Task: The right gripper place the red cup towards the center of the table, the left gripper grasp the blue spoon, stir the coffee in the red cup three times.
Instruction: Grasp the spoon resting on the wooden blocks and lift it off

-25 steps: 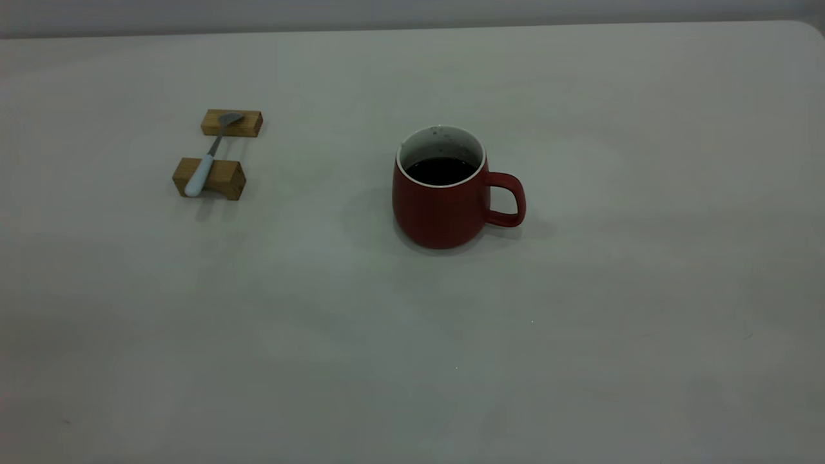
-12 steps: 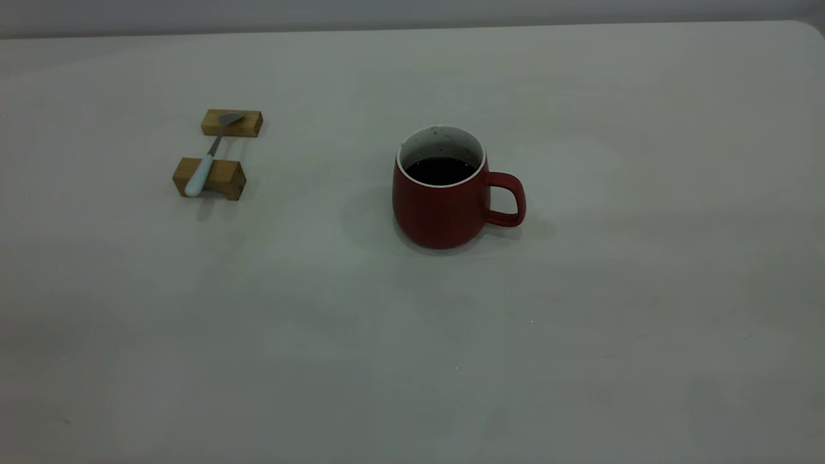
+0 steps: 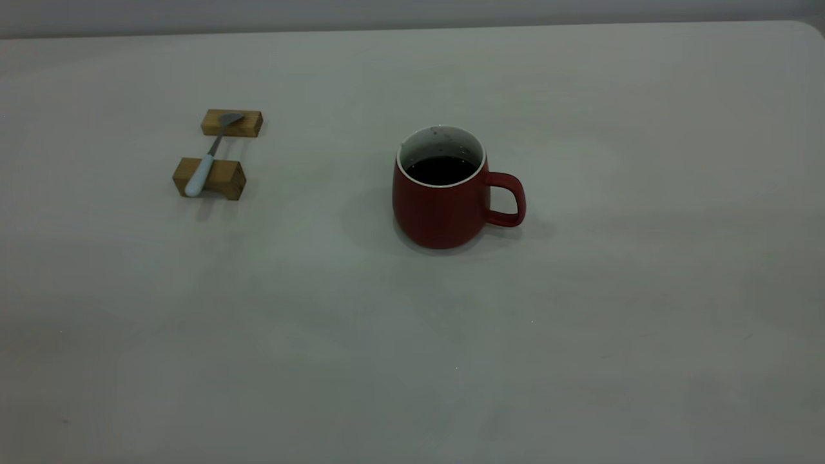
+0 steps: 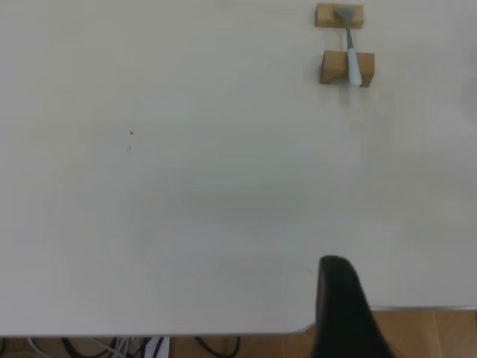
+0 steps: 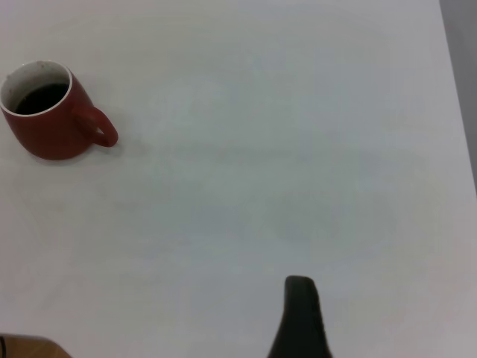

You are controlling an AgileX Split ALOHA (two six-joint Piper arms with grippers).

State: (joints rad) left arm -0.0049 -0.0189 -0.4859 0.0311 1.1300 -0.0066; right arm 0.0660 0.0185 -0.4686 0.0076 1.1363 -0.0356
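Observation:
The red cup (image 3: pixel 441 206) stands upright near the middle of the table (image 3: pixel 612 335), its handle pointing right, with dark coffee (image 3: pixel 441 170) inside. The blue spoon (image 3: pixel 201 173) lies across two wooden blocks at the left, handle toward the front. Neither arm appears in the exterior view. In the left wrist view a black part of my left gripper (image 4: pixel 339 306) hangs over the table's edge, far from the spoon (image 4: pixel 352 63). The right wrist view has my right gripper (image 5: pixel 300 317) over bare table, well away from the cup (image 5: pixel 48 127) and its coffee (image 5: pixel 39 97).
Two tan wooden blocks (image 3: pixel 247 123) (image 3: pixel 225 178) carry the spoon. The table edge (image 4: pixel 223 333) runs close to the left gripper, with brown floor and cables beyond it. Another table edge (image 5: pixel 456 112) shows in the right wrist view.

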